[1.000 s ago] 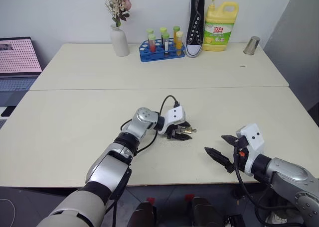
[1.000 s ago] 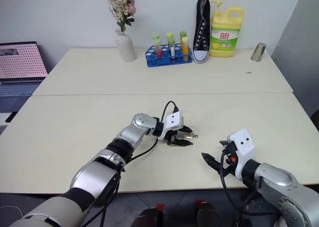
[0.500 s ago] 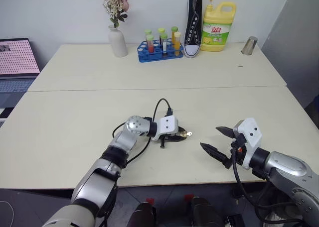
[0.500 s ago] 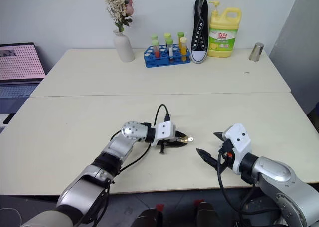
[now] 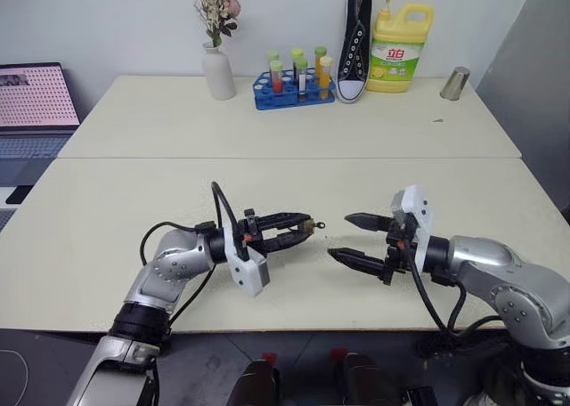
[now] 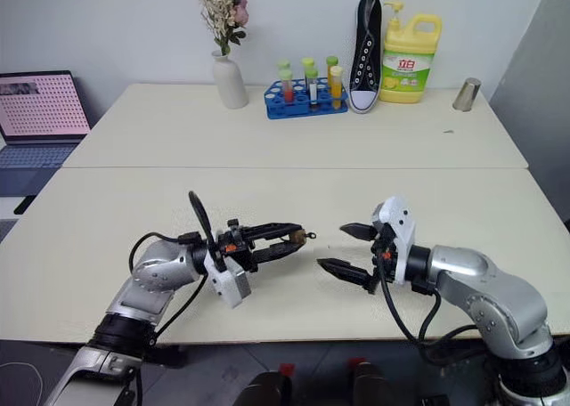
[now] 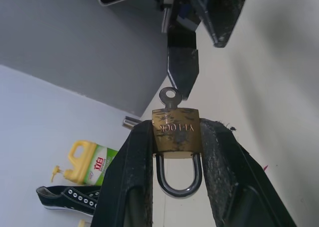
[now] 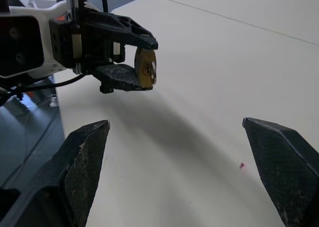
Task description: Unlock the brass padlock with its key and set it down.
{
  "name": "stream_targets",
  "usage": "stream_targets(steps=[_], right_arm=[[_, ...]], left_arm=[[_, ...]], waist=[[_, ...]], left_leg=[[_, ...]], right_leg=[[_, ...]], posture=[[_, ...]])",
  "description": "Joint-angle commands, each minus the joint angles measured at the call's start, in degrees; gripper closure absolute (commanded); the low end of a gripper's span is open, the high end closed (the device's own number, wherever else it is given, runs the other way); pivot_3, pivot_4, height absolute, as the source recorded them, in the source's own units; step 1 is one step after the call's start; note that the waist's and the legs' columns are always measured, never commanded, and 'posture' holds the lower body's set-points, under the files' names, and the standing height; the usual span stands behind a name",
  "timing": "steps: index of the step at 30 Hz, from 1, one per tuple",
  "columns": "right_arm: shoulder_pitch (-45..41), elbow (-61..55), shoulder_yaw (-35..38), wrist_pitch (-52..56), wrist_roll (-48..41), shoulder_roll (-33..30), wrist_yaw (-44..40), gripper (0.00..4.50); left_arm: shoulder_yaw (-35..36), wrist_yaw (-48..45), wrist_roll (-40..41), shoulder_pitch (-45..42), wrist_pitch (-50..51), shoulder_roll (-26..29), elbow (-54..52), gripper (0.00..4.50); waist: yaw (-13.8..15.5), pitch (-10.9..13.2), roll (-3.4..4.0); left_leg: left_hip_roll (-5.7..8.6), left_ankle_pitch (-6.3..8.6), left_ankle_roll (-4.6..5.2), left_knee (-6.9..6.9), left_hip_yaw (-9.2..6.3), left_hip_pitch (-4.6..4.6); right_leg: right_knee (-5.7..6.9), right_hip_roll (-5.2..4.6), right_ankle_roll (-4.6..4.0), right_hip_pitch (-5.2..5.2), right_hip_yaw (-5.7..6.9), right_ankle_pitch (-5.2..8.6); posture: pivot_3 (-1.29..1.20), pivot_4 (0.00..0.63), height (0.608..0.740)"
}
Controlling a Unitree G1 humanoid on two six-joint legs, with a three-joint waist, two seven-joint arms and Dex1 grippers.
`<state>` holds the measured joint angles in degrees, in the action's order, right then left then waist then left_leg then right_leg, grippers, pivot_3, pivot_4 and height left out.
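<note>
Left eye view: left pincer (image 5: 298, 231) is sitting at lower centre of the frame, raised off the desk (image 5: 267, 121), pointing toward frame right, and pinching the brass padlock (image 5: 305, 226) at its fingertips. Right pincer (image 5: 350, 237) is facing it from right of centre, fingers spread wide, nothing between them. The two tips are near each other but apart. Along the top of the frame: vase (image 5: 216, 70) with dried flowers, blue test tube rack (image 5: 294, 90), black sneaker (image 5: 354, 41) standing on end, yellow detergent bottle (image 5: 399, 47), metal cup (image 5: 455, 83). Laptop (image 5: 34, 103) is showing at the left edge.

Left wrist view: brass padlock (image 7: 176, 135) is sitting mid-frame, body clamped between both black fingers (image 7: 130, 172), silver shackle (image 7: 178, 177) lying in the gap between them. The key (image 7: 170, 98) is sticking out of the body's far end, round head with a hole showing. Right pincer (image 7: 204, 43) is hanging just beyond it at the top centre.

Right wrist view: left pincer (image 8: 139, 57) is showing in the upper left, gripping the padlock (image 8: 146, 67). Own fingers (image 8: 82, 160) are standing far apart at the lower corners.
</note>
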<state>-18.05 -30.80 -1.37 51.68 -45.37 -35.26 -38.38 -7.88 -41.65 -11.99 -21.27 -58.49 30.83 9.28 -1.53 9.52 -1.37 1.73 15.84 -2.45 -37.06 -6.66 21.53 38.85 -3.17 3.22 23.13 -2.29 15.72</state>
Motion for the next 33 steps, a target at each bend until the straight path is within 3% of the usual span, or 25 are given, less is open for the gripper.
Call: stream_targets(steps=[1,14,17,19,27,28,33], right_arm=[[-3.3,1.0,-0.1,1.7,-3.1,0.8,-1.5,0.00],[-6.7,2.2,-1.2,4.0,-4.6,2.2,-1.9,0.00],[-6.8,2.3,-1.2,4.1,-4.7,2.2,-2.2,0.58],[-7.0,2.5,-1.4,4.1,-4.4,2.0,-2.5,1.21],[-7.2,3.0,-1.6,4.0,-4.2,1.8,-3.1,4.28],[-7.3,3.1,-1.6,4.0,-4.2,1.8,-3.2,4.50],[-7.7,3.5,-1.8,4.2,-4.2,1.7,-3.9,4.50]], left_arm=[[0.7,3.9,-2.5,-0.5,-1.9,0.7,-2.0,3.53],[-2.0,8.2,-6.4,-1.3,-0.6,1.8,-3.0,3.53],[-2.4,8.7,-6.6,-1.4,-0.2,2.1,-3.0,3.53],[-2.4,9.0,-6.6,-1.4,0.1,2.2,-3.2,3.53],[-3.0,9.8,-6.8,-1.0,1.0,2.8,-4.1,3.53],[-3.1,9.9,-6.9,-0.9,1.1,2.9,-4.3,3.53],[-3.3,10.1,-7.1,-0.7,1.4,3.3,-4.5,3.53]], waist=[[0.0,0.0,0.00],[-0.1,0.0,0.00],[-0.1,0.0,0.00],[-0.1,0.0,0.00],[-0.1,0.0,0.00],[-0.1,0.0,0.01],[-0.1,0.0,0.00]], left_leg=[[-0.02,0.00,0.00,0.00,0.07,0.00],[-0.02,0.00,0.01,0.01,0.15,0.01],[-0.05,0.00,0.01,0.00,0.16,0.01],[-0.05,0.00,0.01,0.00,0.15,0.01],[-0.05,0.00,0.01,0.01,0.16,0.01],[-0.06,0.00,0.01,0.01,0.16,0.01],[-0.05,0.00,0.01,0.01,0.16,0.01]], right_leg=[[0.01,0.02,0.00,0.00,0.01,0.00],[0.03,0.06,0.00,0.03,0.02,0.00],[0.03,0.06,0.00,0.03,0.01,0.00],[0.03,0.06,0.00,0.03,0.02,0.00],[0.03,0.06,0.00,0.04,0.02,0.00],[0.03,0.06,0.00,0.04,0.02,0.00],[0.03,0.06,0.00,0.03,0.02,0.00]], posture=[[0.00,0.150,0.740],[0.00,0.150,0.740],[0.00,0.150,0.740],[0.00,0.150,0.740],[0.00,0.150,0.740],[0.00,0.150,0.740],[0.00,0.150,0.740]])
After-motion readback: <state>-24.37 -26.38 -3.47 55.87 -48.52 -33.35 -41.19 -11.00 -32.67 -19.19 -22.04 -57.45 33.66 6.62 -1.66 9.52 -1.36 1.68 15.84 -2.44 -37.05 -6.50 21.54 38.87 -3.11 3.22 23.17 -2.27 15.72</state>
